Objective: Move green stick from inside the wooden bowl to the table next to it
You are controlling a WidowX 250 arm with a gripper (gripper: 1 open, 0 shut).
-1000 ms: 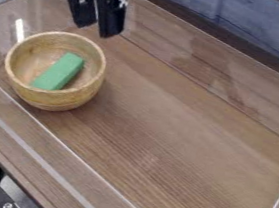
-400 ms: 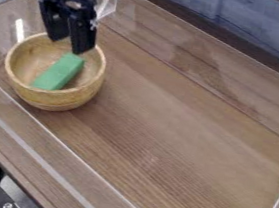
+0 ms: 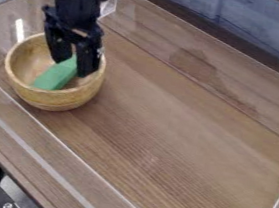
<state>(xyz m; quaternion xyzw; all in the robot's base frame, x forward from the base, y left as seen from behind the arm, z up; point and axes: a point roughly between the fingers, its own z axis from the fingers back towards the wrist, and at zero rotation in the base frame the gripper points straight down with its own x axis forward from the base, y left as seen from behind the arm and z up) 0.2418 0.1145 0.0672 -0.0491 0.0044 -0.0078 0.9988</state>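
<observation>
The wooden bowl point(image 3: 24, 83) sits at the left of the table point(image 3: 192, 126), round and light tan with a thick rim. The green stick point(image 3: 58, 76) lies flat inside it, its upper end covered by the gripper. My black gripper point(image 3: 74, 57) points down into the bowl, open, with one finger on each side of the stick's upper end. I cannot tell whether the fingers point(image 3: 93, 59) touch the stick.
Clear acrylic walls point(image 3: 112, 198) run along the table's edges, close behind and left of the bowl. Bare wood-grain tabletop stretches to the right of the bowl.
The gripper has come down and leftward from above the table's back edge into the bowl, over the green stick. The stick and bowl have not moved.
</observation>
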